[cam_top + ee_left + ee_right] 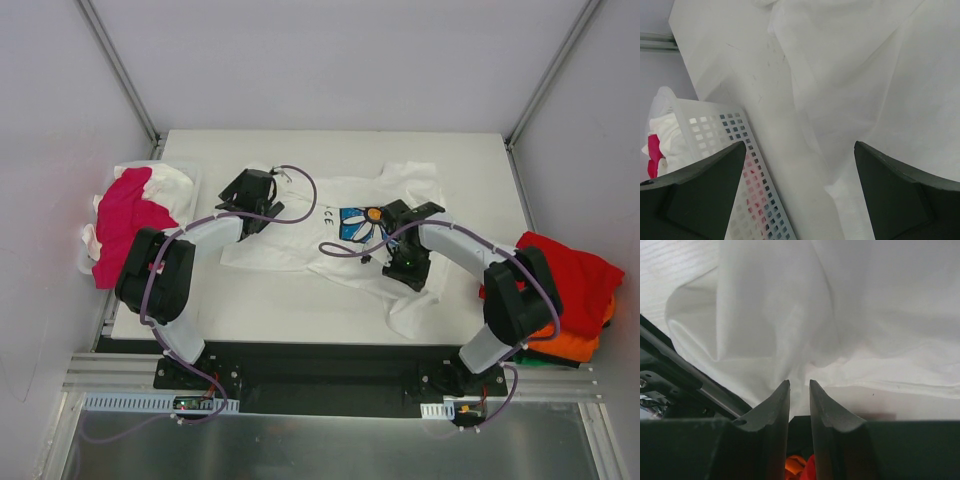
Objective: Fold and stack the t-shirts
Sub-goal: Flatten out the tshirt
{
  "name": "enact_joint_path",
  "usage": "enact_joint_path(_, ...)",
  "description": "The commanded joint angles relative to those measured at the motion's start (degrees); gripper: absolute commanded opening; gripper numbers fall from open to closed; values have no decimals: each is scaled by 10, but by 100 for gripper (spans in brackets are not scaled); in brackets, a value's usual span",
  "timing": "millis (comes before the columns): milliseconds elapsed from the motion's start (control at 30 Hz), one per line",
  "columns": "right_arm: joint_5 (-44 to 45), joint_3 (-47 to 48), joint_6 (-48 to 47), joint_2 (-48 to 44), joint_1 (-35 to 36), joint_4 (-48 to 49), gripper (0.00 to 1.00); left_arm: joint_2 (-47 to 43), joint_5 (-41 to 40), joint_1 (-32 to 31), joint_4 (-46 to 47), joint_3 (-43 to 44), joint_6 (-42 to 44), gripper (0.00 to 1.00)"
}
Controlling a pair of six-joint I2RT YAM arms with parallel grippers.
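Observation:
A white t-shirt with a blue daisy print [355, 225] lies spread on the table's middle. My left gripper [255, 205] hovers open over the shirt's left edge; in the left wrist view its jaws [800, 150] stand wide apart above white cloth [865, 90], holding nothing. My right gripper [413, 278] is at the shirt's near right part. In the right wrist view its fingers [799, 385] are nearly closed on a gathered fold of the white shirt [805, 315]. A magenta tee [125, 215] and white tees lie at the left. Red [570, 270] and orange [578, 345] tees sit at the right.
A white perforated basket [185, 175] holds the magenta and white tees at the table's left edge; it also shows in the left wrist view [735, 130]. The red and orange pile hangs off the table's right edge. The black rail [670, 355] runs along the near edge.

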Motion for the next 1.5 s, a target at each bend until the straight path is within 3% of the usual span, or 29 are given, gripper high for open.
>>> enact_joint_path(0, -23, -27, 9, -53, -2, -13, 26, -9, 5, -6, 1, -8, -14, 90)
enact_joint_path(300, -9, -69, 21, -23, -3, 53, 32, -23, -5, -7, 1, -11, -9, 90)
enact_joint_path(400, -10, -70, 24, -10, -3, 74, 42, -31, -9, -7, 1, -14, -4, 90)
enact_joint_path(567, 23, -68, 28, 27, -13, 129, 45, -38, -24, -7, 1, -15, 1, 90)
enact_joint_path(933, 131, -26, 3, 73, -76, 188, 46, -35, -28, -8, 1, -16, 2, 90)
enact_joint_path(1267, 148, 46, -9, 101, -88, 171, 46, -12, -19, -33, 0, -13, -18, 90)
enact_joint_path(1467, 145, 15, -10, 78, -87, 162, 47, 12, -24, -35, 1, -12, -16, 90)
